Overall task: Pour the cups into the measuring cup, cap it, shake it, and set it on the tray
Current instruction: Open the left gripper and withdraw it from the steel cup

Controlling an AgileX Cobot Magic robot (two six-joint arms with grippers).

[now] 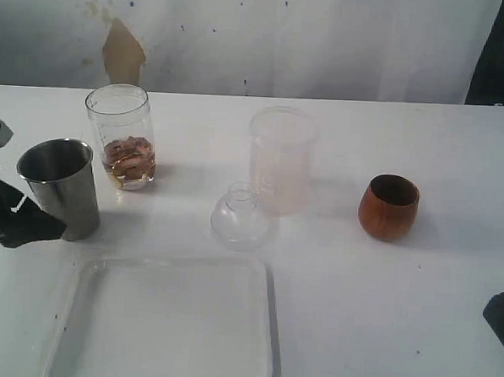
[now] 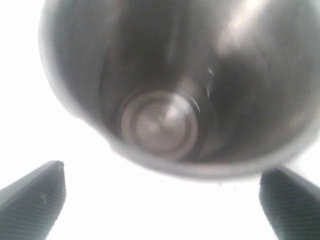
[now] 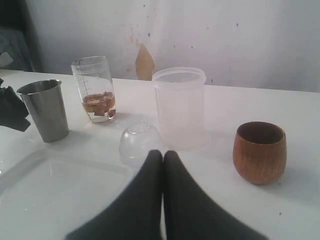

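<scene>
The steel tumbler (image 1: 59,187) stands upright at the table's left; the left wrist view looks down into its bare inside (image 2: 160,120). My left gripper (image 1: 22,219) sits just left of its base, open, its fingers (image 2: 35,200) spread wide and short of the rim. The measuring cup (image 1: 122,137) stands behind the tumbler with brown pieces at its bottom and no cap on it. The wooden cup (image 1: 389,207) stands at the right. The white tray (image 1: 165,323) lies at the front. My right gripper (image 3: 162,155) is shut on nothing, raised at the front right (image 1: 500,324).
A frosted, wider container (image 1: 281,159) stands mid-table. A clear domed cap (image 1: 240,217) rests in front of it, near the tray's far right corner. A white wall runs behind the table.
</scene>
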